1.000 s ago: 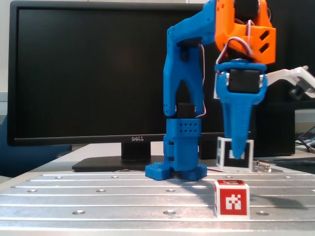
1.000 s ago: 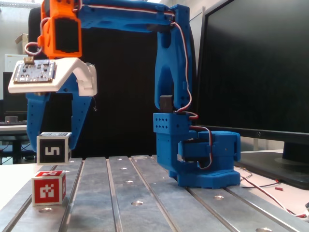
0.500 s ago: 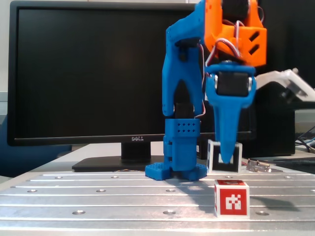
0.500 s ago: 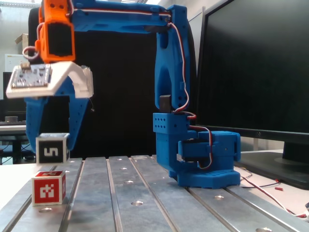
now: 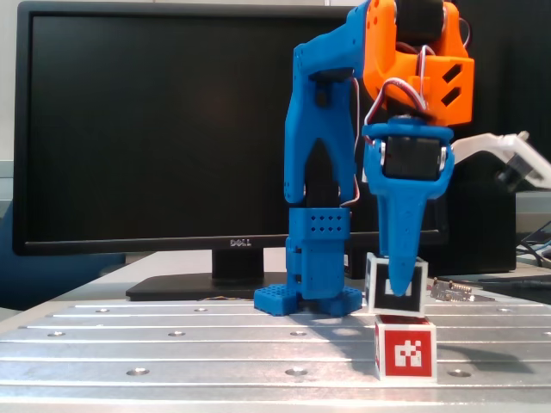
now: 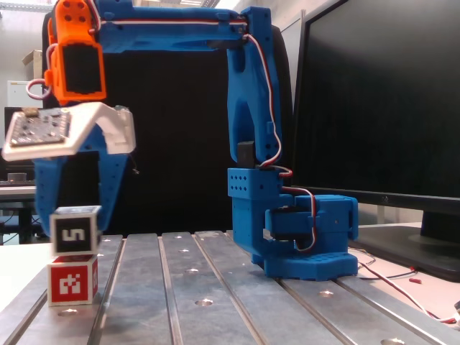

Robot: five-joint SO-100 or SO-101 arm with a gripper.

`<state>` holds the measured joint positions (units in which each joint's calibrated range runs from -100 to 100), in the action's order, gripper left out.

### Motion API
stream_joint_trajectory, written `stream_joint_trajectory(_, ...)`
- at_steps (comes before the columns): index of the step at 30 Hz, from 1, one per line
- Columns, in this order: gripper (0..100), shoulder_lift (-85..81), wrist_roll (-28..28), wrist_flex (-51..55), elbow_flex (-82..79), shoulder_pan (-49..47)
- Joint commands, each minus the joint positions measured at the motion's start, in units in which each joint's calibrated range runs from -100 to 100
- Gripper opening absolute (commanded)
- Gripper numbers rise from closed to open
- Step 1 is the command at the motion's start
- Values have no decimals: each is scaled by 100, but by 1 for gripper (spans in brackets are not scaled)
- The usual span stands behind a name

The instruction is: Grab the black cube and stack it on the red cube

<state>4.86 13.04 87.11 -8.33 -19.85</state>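
The black cube (image 5: 379, 286) (image 6: 75, 231), white-edged with a white "5" on its face, is held between the blue fingers of my gripper (image 5: 399, 288) (image 6: 75, 221), which is shut on it. It hangs directly over the red cube (image 5: 405, 348) (image 6: 72, 281), its underside at or just above the red cube's top; whether they touch I cannot tell. In a fixed view the black cube sits slightly left of the red one. The red cube rests on the slotted metal table (image 5: 172, 344) (image 6: 215, 287).
The arm's blue base (image 5: 310, 297) (image 6: 302, 244) stands bolted to the table behind the cubes. A Dell monitor (image 5: 155, 129) (image 6: 381, 100) fills the background. A small metal part (image 5: 452, 291) lies near the table's edge, and red wires (image 6: 402, 277) trail beside the base.
The gripper has carried the black cube down and towards the red cube, from behind and above it to right on top of it. The red cube has not moved.
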Motion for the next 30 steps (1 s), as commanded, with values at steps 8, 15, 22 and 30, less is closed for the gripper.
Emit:
stream_joint_trajectory(8, 16, -27, 11, 49, 295, -71)
stream_joint_trajectory(15, 16, -18, 11, 15, 268, -64)
stream_joint_trajectory(22, 16, -10, -5, 7, 241, -56)
stream_joint_trajectory(30, 16, -10, 6, -199, 15, -56)
